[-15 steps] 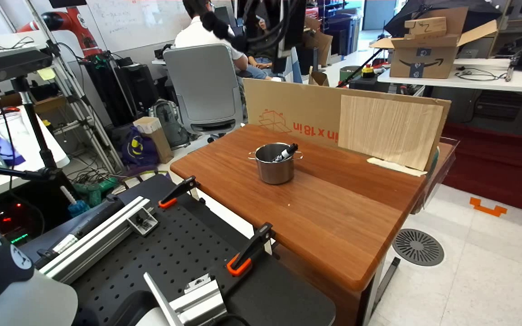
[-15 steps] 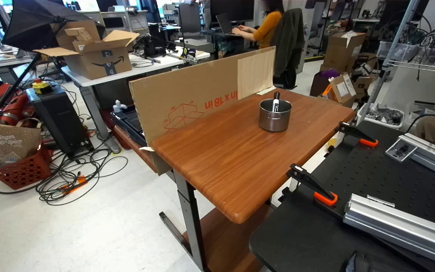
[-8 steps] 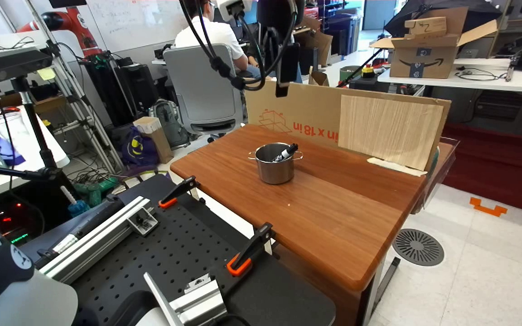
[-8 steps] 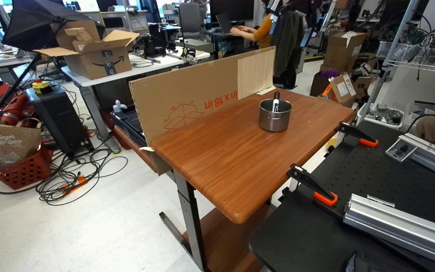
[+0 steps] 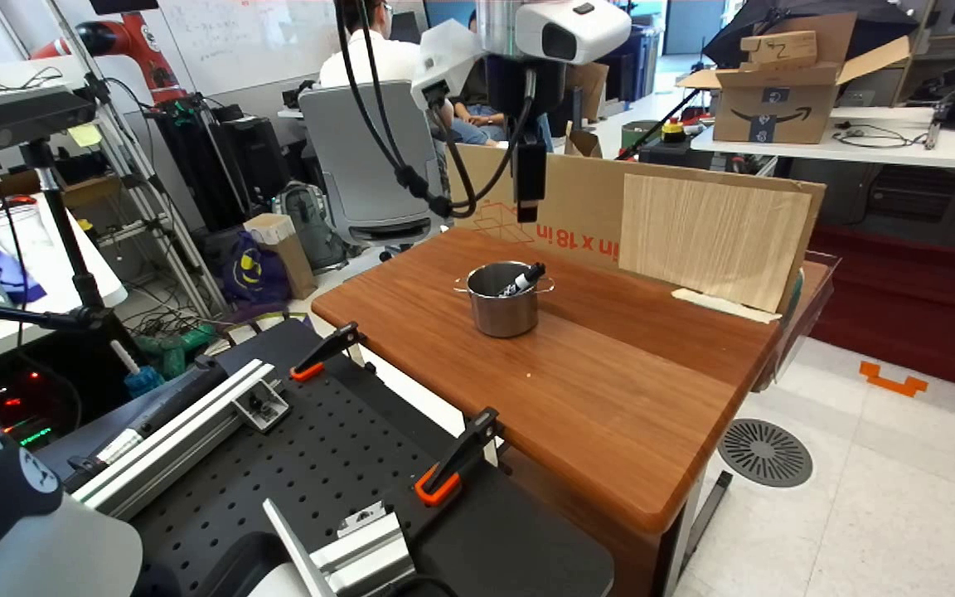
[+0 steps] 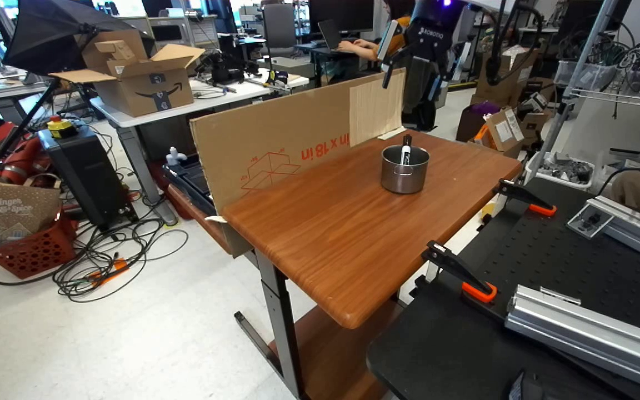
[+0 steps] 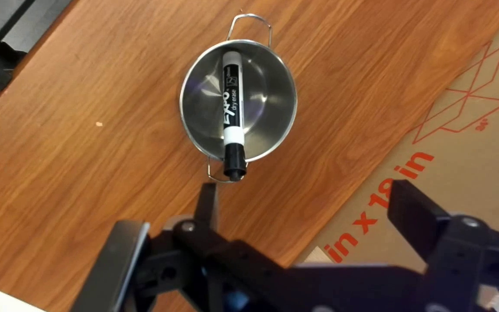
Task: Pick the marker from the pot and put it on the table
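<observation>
The marker (image 5: pixel 521 282) is black with a white band and a dark cap. It leans inside the pot (image 5: pixel 504 319), its cap end sticking out over the rim; the same shows in an exterior view at the marker (image 6: pixel 406 151) and pot (image 6: pixel 402 182). In the wrist view the marker (image 7: pixel 233 104) lies across the pot (image 7: pixel 280 86), cap toward my gripper. The pot stands upright on the reddish-brown table (image 5: pixel 610 398). My gripper (image 7: pixel 305 183) is open and empty, jaws wide apart. In an exterior view my gripper (image 6: pixel 410 91) hangs well above the table, higher than the pot.
A cardboard sheet (image 5: pixel 577 199) with a pale wood-grain panel (image 5: pixel 714 240) stands along one table edge. A black perforated bench (image 5: pixel 320 464) with orange-tipped clamps (image 5: pixel 440 485) adjoins the opposite edge. A person sits in the background near a grey chair (image 5: pixel 374 166).
My gripper has come down into view in both exterior views and is lower over the table, closer to the pot. The marker and pot have not moved.
</observation>
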`<move>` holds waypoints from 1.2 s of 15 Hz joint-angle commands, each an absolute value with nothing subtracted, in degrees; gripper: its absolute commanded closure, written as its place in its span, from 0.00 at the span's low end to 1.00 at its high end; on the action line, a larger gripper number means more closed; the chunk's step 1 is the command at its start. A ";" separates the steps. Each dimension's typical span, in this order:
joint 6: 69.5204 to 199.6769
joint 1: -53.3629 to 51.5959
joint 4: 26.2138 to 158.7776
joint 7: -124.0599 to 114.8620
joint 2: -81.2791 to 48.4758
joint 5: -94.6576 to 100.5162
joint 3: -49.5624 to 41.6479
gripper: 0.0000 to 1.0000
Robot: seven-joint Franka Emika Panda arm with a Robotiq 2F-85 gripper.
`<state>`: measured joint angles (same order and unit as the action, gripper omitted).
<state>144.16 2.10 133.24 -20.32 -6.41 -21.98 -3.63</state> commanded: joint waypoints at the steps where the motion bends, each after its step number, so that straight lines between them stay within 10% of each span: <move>1: 146.56 1.15 132.00 -27.22 -9.93 -17.03 -3.96 0.00; 18: 145.34 -2.56 125.64 -41.53 -20.75 -3.96 -7.18 0.00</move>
